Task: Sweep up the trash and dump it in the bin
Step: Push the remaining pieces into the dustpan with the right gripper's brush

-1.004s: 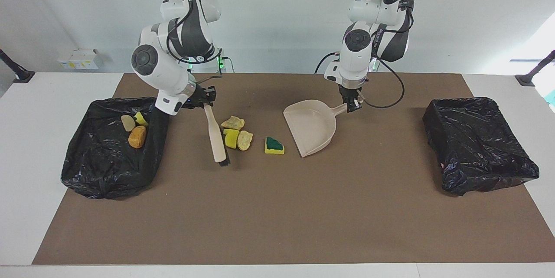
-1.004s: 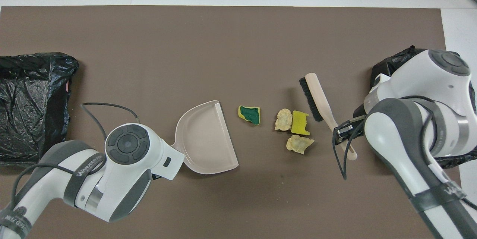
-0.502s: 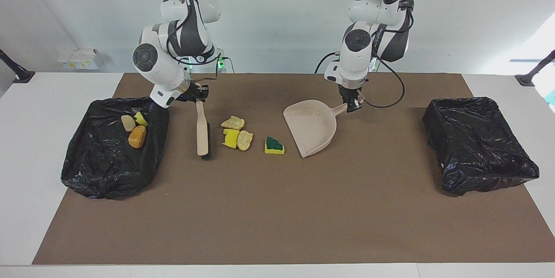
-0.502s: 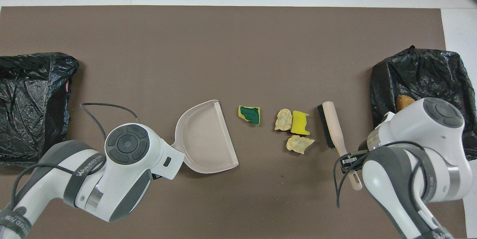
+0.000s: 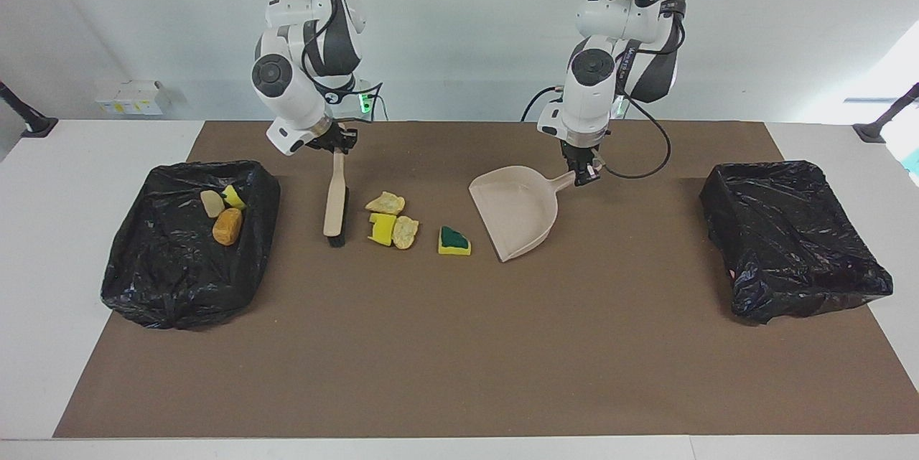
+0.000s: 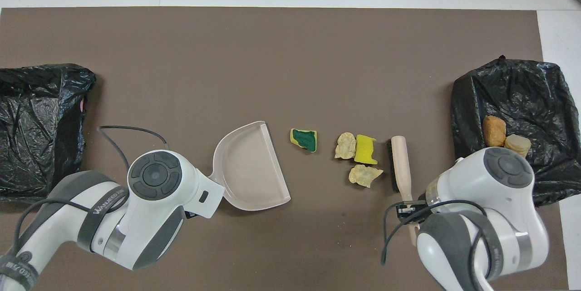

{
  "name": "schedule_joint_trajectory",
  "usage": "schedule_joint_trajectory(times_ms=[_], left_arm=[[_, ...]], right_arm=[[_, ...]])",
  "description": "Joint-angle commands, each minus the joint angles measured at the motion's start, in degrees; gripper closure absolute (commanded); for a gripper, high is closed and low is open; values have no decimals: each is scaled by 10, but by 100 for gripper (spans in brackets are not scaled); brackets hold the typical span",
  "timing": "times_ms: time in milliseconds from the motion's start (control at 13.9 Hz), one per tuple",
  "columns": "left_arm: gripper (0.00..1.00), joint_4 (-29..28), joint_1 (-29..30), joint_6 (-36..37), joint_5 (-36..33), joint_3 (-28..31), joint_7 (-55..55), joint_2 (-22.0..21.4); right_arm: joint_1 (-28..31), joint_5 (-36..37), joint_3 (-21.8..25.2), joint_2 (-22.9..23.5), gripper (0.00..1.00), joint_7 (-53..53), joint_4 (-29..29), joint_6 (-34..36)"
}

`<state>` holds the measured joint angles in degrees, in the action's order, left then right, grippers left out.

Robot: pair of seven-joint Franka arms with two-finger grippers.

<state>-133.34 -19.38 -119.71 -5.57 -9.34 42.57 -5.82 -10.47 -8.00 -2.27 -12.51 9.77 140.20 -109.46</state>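
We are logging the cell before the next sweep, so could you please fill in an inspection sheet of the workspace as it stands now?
Surface: brown mat on a white table.
Job's things: four trash bits lie loose between the brush and the dustpan: yellow-and-green sponge, yellow sponge chunk, two pale lumps. Three more bits lie in the bin at the right arm's end; the other bin shows no trash.
Clutter: nothing seen.
Grippers: right hand shut on the brush handle; left hand shut on the dustpan handle.
Cables: black cable loops from the left hand.
Surroundings: white boxes by the wall.
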Motion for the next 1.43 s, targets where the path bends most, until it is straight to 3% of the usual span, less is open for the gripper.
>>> schedule_joint_trajectory(times_ms=[0, 143, 574, 1004, 1363], left_arm=[[100, -13, -6, -18, -9, 6, -15, -5], [100, -13, -6, -18, -9, 6, -15, -5], [100, -13, -7, -16, -9, 6, -17, -5], [100, -13, -6, -16, -9, 6, -17, -5], [100, -14, -5, -16, -8, 6, -17, -6]], right_arm=[[-12, 8, -1, 9, 100, 20, 10, -43], [-30, 8, -1, 20, 100, 33, 4, -56], [-82, -3, -6, 134, 100, 200, -115, -58], [-147, -10, -11, 211, 100, 193, -207, -47], [-203, -46, -23, 195, 100, 62, -200, -50]])
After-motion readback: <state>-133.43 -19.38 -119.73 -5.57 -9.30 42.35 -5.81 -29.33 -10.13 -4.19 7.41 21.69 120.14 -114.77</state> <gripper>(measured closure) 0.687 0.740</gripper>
